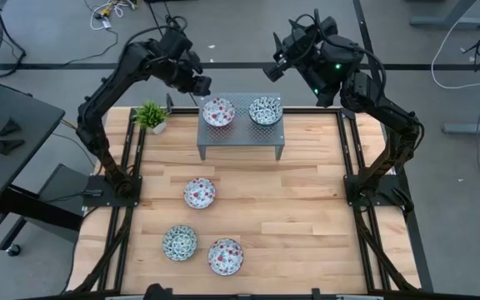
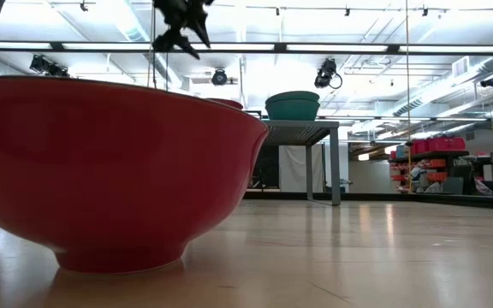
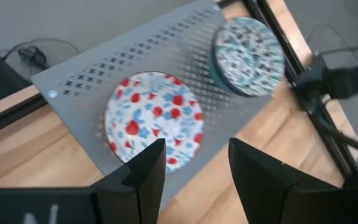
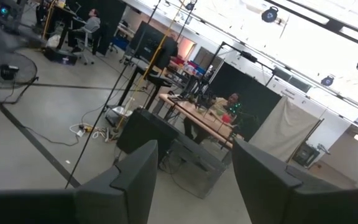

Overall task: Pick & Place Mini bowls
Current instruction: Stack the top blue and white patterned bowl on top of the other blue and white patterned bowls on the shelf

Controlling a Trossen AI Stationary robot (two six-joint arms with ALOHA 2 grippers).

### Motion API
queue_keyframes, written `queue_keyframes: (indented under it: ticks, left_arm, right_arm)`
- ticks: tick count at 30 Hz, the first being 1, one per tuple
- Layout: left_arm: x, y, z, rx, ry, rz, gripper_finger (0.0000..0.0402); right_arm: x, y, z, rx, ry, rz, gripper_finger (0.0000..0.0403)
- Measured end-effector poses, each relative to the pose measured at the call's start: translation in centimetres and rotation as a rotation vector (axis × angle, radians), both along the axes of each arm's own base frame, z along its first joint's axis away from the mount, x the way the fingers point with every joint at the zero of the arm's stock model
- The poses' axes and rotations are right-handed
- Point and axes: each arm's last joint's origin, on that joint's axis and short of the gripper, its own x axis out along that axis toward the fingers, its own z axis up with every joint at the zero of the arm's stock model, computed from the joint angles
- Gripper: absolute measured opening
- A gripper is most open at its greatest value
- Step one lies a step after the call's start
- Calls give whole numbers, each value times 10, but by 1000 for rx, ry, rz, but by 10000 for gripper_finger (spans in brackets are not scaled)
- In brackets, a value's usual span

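A grey perforated stand [image 1: 240,137] at the table's far middle carries two mini bowls: a red-patterned one [image 1: 218,112] on its left and a green-patterned one [image 1: 266,110] on its right. Three more rest on the wood nearer the front: red [image 1: 199,192], green [image 1: 179,242] and red [image 1: 225,256]. My left gripper [image 1: 200,86] hangs open above the stand's far left corner. In its wrist view the red bowl [image 3: 154,121] lies below and beyond the empty fingers. My right gripper [image 1: 272,71] is raised beyond the table's far edge, open [image 4: 194,180] and empty.
A small potted plant [image 1: 152,116] stands at the far left corner. Black frame rails [image 1: 127,208] run along both sides of the table. In the low view a red bowl [image 2: 109,171] fills the near left. A person sits at a desk [image 4: 229,106] in the room beyond.
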Motion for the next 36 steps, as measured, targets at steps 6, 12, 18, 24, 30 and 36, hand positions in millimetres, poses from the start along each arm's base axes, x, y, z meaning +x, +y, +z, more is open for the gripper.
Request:
queue_keyframes:
  ticks: [6,12,18,24,30,36]
  left_arm:
    - [10,-31,12,67,41,-151,181]
    - [26,-57,11,177,105,-261,181]
    - [37,-79,11,286,166,-297,181]
    - [48,-102,12,309,145,-367,181]
    - [58,-130,14,386,146,-411,181]
    - [68,-158,19,433,65,-462,181]
  right_arm:
    - [-7,4,-9,87,46,49,210]
    - [-40,16,-16,354,28,276,210]
    - [-71,25,-18,504,75,362,210]
    - [-90,31,-22,595,101,357,210]
    - [-102,37,-18,620,74,391,210]
    - [-109,43,-18,615,58,416,210]
